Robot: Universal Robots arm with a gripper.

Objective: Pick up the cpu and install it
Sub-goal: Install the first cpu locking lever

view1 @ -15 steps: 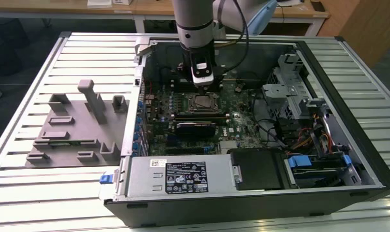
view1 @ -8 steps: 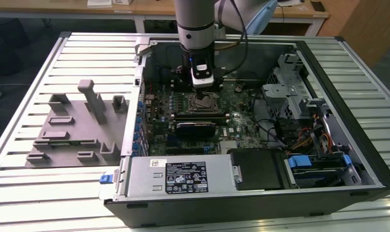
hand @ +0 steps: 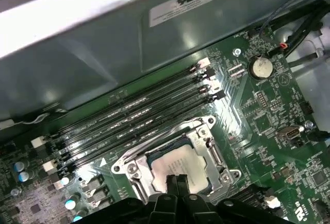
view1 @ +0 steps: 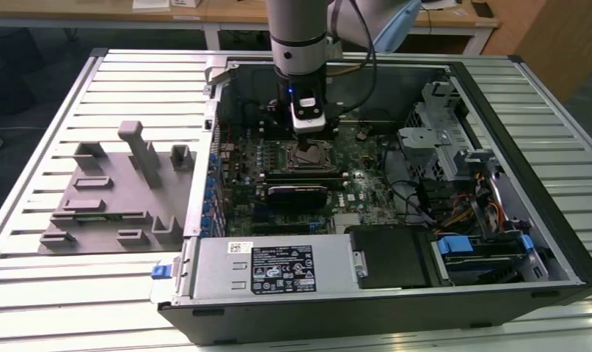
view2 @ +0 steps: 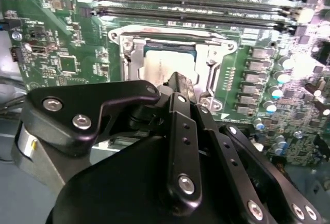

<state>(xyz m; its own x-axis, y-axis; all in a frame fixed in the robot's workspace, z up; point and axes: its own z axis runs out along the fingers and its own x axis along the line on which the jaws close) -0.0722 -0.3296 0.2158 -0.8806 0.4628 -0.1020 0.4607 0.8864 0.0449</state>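
From my remote station, the hand (view2: 178, 87) hangs directly above the socket, its fingertips (hand: 175, 182) drawn narrow, pressed together with no gap between them, and touching or just above the top of the cpu (hand: 178, 164). In both wrist views the cpu lies flat inside the metal socket frame (hand: 206, 146), silver lid facing up, so I judge it seated rather than carried. I cannot tell whether the tips bear on the lid or hover over it. The frame appears open around the chip, and I cannot tell whether any retention lever is latched. Risk assessment: if the chip sits skewed in the recess, downward pressure from the tips could bend socket contacts; I cannot confirm even seating on every edge. A sideways drag of the tips could scratch the lid or shift the chip. Beyond the socket run the memory slots (hand: 139, 113), then the wall of the computer case (view1: 530, 198). In the exterior view the arm (view1: 298, 37) descends into the case, and grey fixture blocks (view1: 119, 191) stand on the slatted worktop (view1: 41, 293) toward the exterior view's left.
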